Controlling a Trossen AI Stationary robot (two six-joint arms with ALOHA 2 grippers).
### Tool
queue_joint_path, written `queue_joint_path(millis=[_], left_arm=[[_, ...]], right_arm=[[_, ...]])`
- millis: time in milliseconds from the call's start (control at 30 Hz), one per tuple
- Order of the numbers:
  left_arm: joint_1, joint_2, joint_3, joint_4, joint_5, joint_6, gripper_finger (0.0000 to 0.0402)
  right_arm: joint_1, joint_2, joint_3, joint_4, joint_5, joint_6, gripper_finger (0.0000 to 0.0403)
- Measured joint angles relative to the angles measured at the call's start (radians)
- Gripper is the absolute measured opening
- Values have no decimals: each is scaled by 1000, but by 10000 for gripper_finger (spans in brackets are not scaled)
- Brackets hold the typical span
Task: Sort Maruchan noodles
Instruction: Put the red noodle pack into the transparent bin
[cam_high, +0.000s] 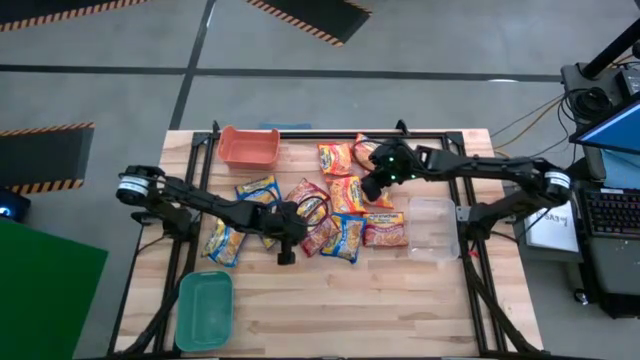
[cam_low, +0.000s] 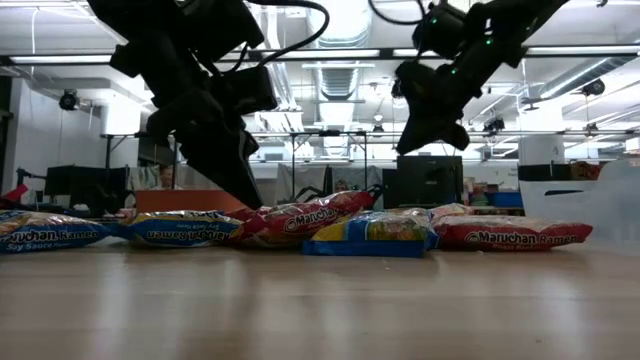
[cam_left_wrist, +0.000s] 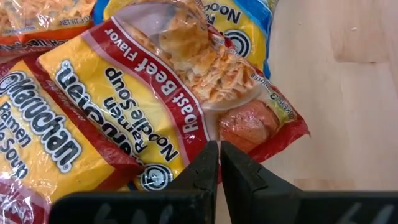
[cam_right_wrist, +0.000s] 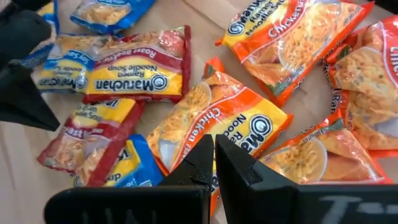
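Maruchan noodles (cam_high: 345, 195) | flat crinkly plastic packets | wooden table (cam_high: 400, 310)

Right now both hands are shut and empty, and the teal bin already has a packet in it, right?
Not quite. The teal bin holds nothing, as the high view shows. The rest stands: left hand and right hand are shut and empty.

An orange bin (cam_high: 249, 146), teal bin (cam_high: 204, 310) and clear container (cam_high: 433, 228) sit on the wooden table (cam_high: 370, 310).
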Motion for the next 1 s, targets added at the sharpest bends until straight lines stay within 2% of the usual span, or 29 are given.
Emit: queue_joint_path(millis=[267, 700, 1000], left_arm=[[-4, -3, -14, 0, 13, -29, 0], [-27, -4, -20, 33, 27, -98, 0], [-54, -1, -21, 49, 26, -131, 0]], right_arm=[[24, 67, 25, 24, -1, -20, 9], [174, 133, 22, 172, 1, -45, 9], [217, 145, 21, 220, 1, -43, 9]])
